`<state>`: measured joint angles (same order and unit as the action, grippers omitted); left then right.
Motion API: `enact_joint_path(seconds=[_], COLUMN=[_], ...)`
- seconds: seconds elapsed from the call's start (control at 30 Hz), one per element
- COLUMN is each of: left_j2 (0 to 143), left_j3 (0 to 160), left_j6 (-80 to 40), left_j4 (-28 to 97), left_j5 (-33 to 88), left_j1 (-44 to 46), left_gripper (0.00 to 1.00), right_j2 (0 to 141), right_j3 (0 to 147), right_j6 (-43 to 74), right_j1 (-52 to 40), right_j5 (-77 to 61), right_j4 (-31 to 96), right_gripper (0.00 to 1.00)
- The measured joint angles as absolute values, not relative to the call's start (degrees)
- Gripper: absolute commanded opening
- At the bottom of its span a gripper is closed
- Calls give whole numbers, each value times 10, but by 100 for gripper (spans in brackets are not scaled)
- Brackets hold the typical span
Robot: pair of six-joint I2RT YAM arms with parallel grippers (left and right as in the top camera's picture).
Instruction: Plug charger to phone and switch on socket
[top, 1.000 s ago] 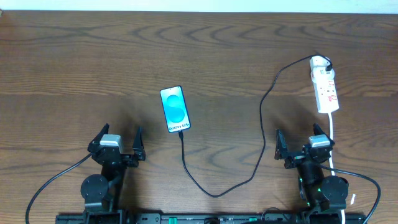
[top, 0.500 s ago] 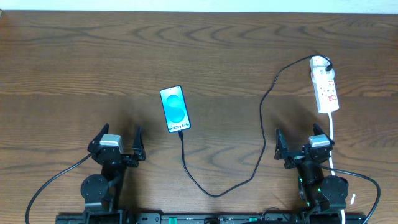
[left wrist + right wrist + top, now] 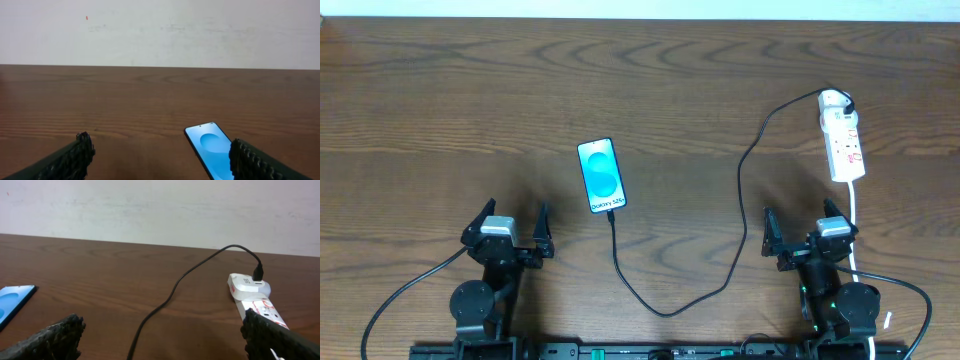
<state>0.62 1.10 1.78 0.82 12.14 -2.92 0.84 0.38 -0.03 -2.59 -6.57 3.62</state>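
Nothing has changed over the last second: both my arms sit parked at the near edge, same as before. My left gripper (image 3: 510, 228) is wide open and empty, and my right gripper (image 3: 800, 228) is spread open too, holding nothing. The phone (image 3: 601, 175) lies face up mid-table, screen lit blue, ahead and right of my left gripper. The charger (image 3: 744, 200) runs from the head of the socket (image 3: 843, 143) in a loop to the phone's near end; its tip looks to be touching the port, but I cannot tell if it's seated. The socket lies ahead of my right gripper. No progress this moment; switch state too small to read.
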Motion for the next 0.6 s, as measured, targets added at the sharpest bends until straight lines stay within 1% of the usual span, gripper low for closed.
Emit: enact_joint_path(seconds=[0.6], left_j2=[6], left_j3=[11], left_j6=[18], left_j4=[8], left_j5=[121], left_j1=[-29], left_gripper=[89], right_j2=[8], right_j3=[4], right_j6=[1], right_j1=[-26], right_j5=[-59], right_j4=[37], right_gripper=[99])
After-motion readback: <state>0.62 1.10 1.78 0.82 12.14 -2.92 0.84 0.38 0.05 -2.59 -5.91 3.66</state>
